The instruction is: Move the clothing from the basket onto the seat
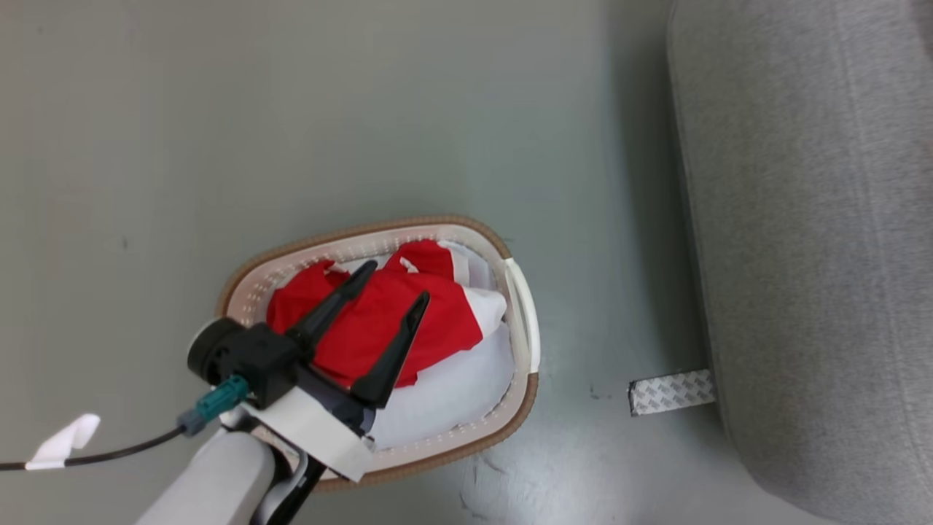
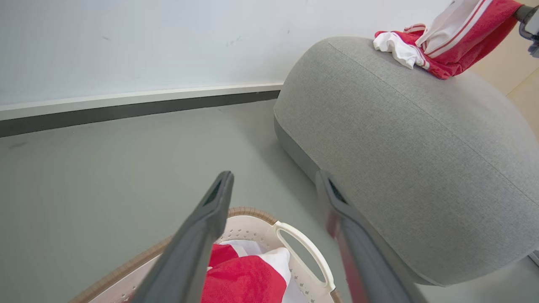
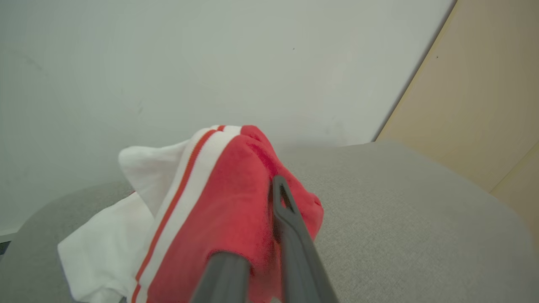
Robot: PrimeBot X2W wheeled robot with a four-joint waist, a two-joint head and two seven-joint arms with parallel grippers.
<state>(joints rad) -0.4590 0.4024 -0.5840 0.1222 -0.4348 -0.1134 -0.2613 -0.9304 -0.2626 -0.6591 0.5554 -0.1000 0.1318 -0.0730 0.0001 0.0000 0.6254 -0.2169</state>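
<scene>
The left gripper (image 1: 395, 282) is positioned over the basket (image 1: 408, 224), its two fingers spread wide with nothing between them. Directly beneath them a red garment (image 1: 441, 321) is heaped on a pale pad (image 1: 452, 394); whether the fingertips touch the fabric cannot be told. For the next pick, the fingers should be lowered onto the high fold of red cloth only, so that the pad is not gathered with it. The basket handle (image 1: 526, 321) should be cleared on the lift.

Beyond the basket a strip of bare floor (image 1: 583, 182) is crossed before the seat (image 2: 400, 147), which stands near the basket without touching it.

At the far top of the seat, the right gripper (image 3: 269, 210) is clamped tight on the held garment (image 3: 227, 202). Its lower folds rest on the upholstery while the gripped end is raised. The step in hand is judged to be the release. The garment should be set well in from the rounded edge before the jaws are parted, since soft fabric on the curve may slide off. The wrist should then be drawn straight upward so that the striped trim is not dragged.
</scene>
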